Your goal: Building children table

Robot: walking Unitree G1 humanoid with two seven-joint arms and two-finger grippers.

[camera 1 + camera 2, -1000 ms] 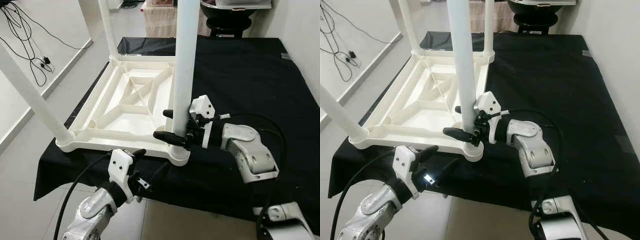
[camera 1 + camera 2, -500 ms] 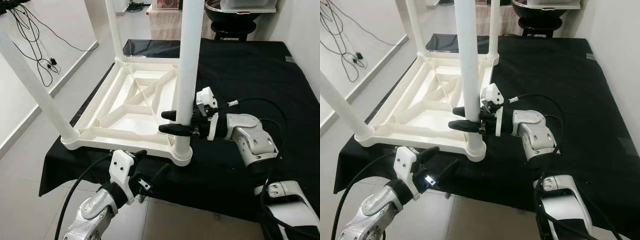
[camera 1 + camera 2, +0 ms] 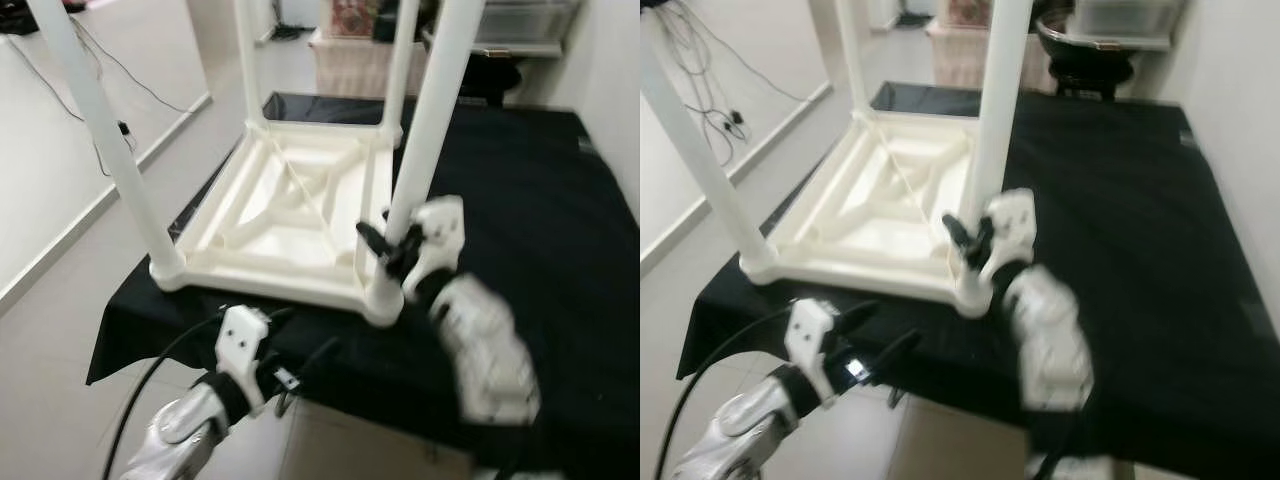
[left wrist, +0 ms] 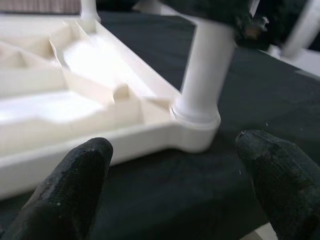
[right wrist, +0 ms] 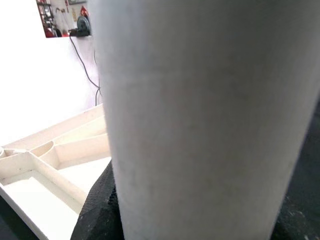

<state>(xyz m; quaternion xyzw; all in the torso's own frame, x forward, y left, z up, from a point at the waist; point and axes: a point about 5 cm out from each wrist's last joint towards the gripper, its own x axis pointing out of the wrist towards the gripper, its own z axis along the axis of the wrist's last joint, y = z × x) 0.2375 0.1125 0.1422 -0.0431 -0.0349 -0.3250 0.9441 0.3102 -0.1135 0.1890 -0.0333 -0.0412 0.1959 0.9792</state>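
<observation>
White plastic, upside down: the children's table (image 3: 290, 215) lies top-down on the black-draped surface (image 3: 530, 180), its four legs pointing up. We have the near right leg (image 3: 425, 130) standing in its corner socket (image 3: 383, 300) at the surface's front edge.

Our right gripper (image 3: 385, 243) is at that leg low down, just above the socket. The head views are blurred here, but the black fingers (image 3: 372, 238) show on either side of the leg, and in the right wrist view the leg (image 5: 200, 120) sits squarely between the jaws, with a dark fingertip (image 5: 100, 210) pressed against its side. So we read the jaws as clamped on the leg.

Our left gripper (image 3: 300, 335) hangs just in front of the upturned table's near rim, near the same corner but apart from it. Its jaws stand wide apart with nothing between them; in the left wrist view the two fingertips (image 4: 70, 185) frame the socket and the foot of the leg (image 4: 205, 75).
</observation>
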